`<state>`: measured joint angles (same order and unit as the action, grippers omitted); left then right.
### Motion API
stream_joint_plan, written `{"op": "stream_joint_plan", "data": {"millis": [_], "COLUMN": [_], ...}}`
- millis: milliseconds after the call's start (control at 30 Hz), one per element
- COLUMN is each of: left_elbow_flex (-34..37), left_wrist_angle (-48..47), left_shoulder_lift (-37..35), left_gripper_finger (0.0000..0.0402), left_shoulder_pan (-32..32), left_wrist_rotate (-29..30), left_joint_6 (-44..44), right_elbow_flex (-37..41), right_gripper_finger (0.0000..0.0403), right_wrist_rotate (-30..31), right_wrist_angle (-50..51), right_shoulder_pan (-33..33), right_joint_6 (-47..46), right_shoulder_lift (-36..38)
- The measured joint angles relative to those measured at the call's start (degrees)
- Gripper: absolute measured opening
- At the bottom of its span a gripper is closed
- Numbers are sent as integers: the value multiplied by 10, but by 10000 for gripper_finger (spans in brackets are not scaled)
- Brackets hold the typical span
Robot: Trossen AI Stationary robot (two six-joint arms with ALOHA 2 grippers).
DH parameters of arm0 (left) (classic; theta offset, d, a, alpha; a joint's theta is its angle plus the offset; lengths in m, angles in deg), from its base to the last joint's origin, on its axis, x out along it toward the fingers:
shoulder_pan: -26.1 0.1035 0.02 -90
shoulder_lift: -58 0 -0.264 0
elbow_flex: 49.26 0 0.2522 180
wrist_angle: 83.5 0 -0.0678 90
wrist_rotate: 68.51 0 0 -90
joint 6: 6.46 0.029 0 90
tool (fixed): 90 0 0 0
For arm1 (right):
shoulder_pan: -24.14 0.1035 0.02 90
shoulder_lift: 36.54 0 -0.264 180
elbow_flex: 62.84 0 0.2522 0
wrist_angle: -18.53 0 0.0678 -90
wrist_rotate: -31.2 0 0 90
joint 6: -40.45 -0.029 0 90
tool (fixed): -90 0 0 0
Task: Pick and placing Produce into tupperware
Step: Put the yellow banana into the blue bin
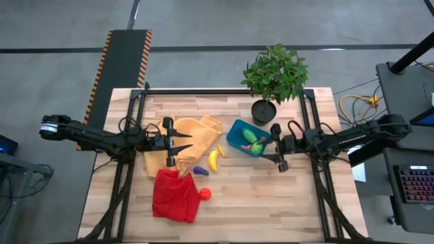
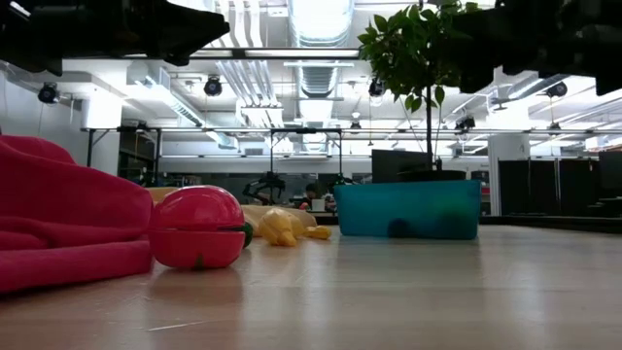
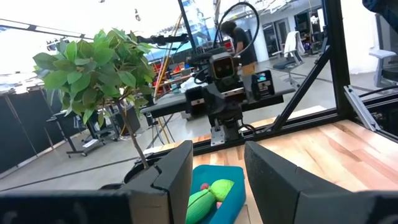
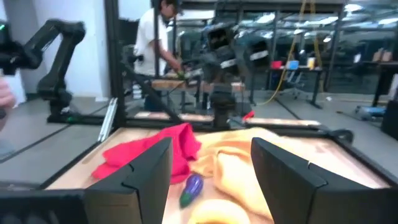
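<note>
The blue-teal tupperware (image 1: pixel 239 134) sits right of the table's middle, below the plant pot, and holds two green ovals (image 1: pixel 253 141) with a small pink piece. A yellow banana (image 1: pixel 213 160), a purple piece (image 1: pixel 200 170) and a red round one (image 1: pixel 204 194) lie on the wood. My left gripper (image 1: pixel 189 143) hovers open over the yellow-orange cloth (image 1: pixel 196 129), pointing right. My right gripper (image 1: pixel 270 149) hovers open at the tupperware's right end, pointing left. The left wrist view shows the tupperware (image 3: pixel 231 186) and a green oval (image 3: pixel 205 198) between its fingers. In the low view the red round one (image 2: pixel 197 228) rests beside the red cloth.
A red cloth (image 1: pixel 174 197) lies near the table's front left, the yellow-orange cloth behind it. A potted plant in a black pot (image 1: pixel 263 110) stands at the far edge, right behind the tupperware. Bare wood spreads along the near and right sides. A person stands beyond the table (image 4: pixel 155 37).
</note>
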<state>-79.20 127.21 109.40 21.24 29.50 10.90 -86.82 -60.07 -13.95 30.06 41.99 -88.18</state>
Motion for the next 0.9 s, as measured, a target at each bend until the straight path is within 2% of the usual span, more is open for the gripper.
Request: {"op": "stream_joint_plan", "data": {"millis": [267,467,667,900], "left_elbow_flex": [3,3,0,-31], "left_wrist_angle": [-4,50,51,-17], "left_shoulder_lift": [7,14,25,56], "left_gripper_finger": [132,132,132,141], "left_shoulder_pan": [0,0,0,0], "left_wrist_rotate": [14,22,24,24], "left_joint_6": [-5,-5,-5,-1], "right_elbow_flex": [-10,-17,-17,-16], "right_gripper_finger": [210,210,210,210], "right_wrist_rotate": [-1,-1,-1,-1], "right_wrist_angle": [3,13,16,24], "right_shoulder_pan": [-3,-3,-3,-3], "right_joint_6": [0,0,0,0], "right_shoulder_lift": [6,6,6,6]}}
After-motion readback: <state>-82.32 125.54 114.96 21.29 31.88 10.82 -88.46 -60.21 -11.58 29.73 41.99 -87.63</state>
